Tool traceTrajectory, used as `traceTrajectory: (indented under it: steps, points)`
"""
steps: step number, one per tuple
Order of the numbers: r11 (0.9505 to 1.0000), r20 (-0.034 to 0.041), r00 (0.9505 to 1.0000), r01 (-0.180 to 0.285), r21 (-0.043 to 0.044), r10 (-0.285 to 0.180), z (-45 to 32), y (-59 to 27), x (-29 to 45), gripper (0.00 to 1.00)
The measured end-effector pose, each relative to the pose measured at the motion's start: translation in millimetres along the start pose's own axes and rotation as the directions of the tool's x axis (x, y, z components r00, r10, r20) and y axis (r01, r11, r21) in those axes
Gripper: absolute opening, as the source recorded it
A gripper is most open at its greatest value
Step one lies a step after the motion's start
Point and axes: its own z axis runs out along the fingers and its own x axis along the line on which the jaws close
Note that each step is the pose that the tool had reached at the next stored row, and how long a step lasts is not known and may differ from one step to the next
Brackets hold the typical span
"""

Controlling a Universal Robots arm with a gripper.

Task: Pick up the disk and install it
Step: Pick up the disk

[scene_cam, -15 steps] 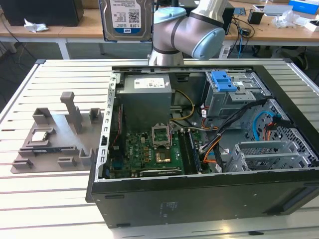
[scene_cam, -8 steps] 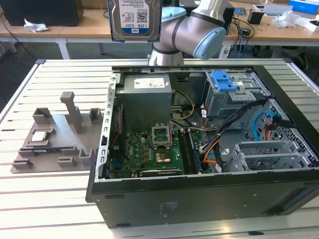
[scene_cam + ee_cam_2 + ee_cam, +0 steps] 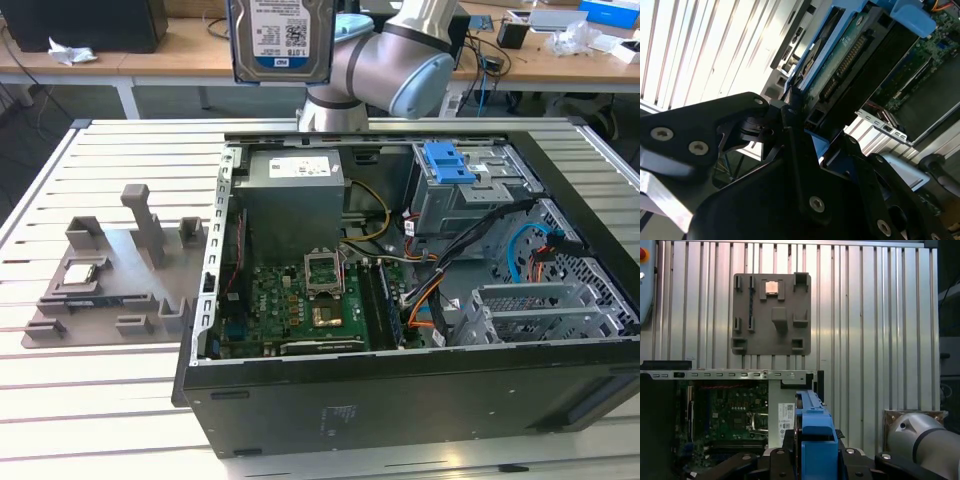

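One gripper (image 3: 794, 119) grasps the disk (image 3: 280, 40) upright above the open computer case (image 3: 400, 405).

the disk (image 3: 280, 40) is showing a silver body with a white-and-blue label; the motherboard (image 3: 290, 300) is looking green, the fixture plate (image 3: 112, 252) grey.

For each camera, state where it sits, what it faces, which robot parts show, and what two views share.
Exterior view: off the arm, looking down at the computer case; the arm holds the disk aloft.
First wrist view: on the wrist, facing down at the table; the gripper shows.
Second wrist view: on the wrist, looking along the fingers at the disk's circuit-board face.
Shared: both wrist views show the disk.
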Motion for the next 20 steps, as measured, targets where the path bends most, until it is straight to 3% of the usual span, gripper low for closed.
traceTrajectory:
  steps: [7,20]
  points:
    - [1.0000,0.0002,1.0000,0.000,0.0001,0.000,0.3,-4.7,3.0,0.37]
    - [1.0000,0.0001,1.0000,0.000,0.0001,0.000,0.4,-4.8,7.2,0.37]
